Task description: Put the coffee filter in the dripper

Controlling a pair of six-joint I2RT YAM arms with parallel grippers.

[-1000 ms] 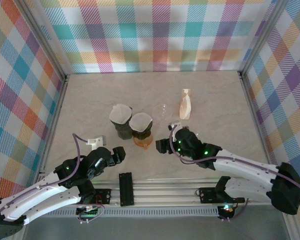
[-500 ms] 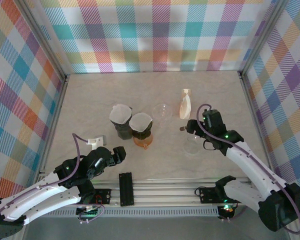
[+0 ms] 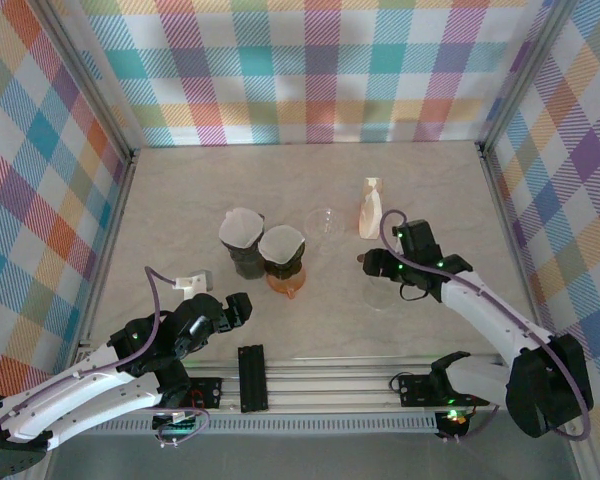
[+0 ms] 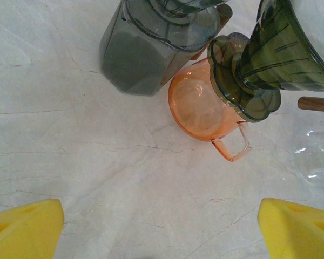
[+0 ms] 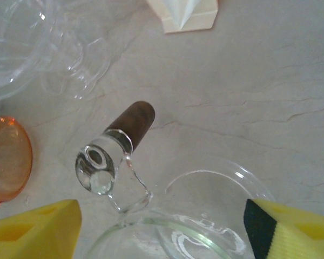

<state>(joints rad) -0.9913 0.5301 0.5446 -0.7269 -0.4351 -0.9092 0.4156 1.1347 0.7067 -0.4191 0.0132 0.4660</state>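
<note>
Over the marble table [image 5: 270,81], I judged the fetching step not yet begun. My right pincer [image 5: 162,231] hung spread wide above the clear glass pot [image 5: 205,186]. The coffee filter [image 3: 370,210] stood upright just beyond it, and next I needed to pinch it gently. I found no readable writing, even on the wooden handle [image 5: 132,121].
</note>
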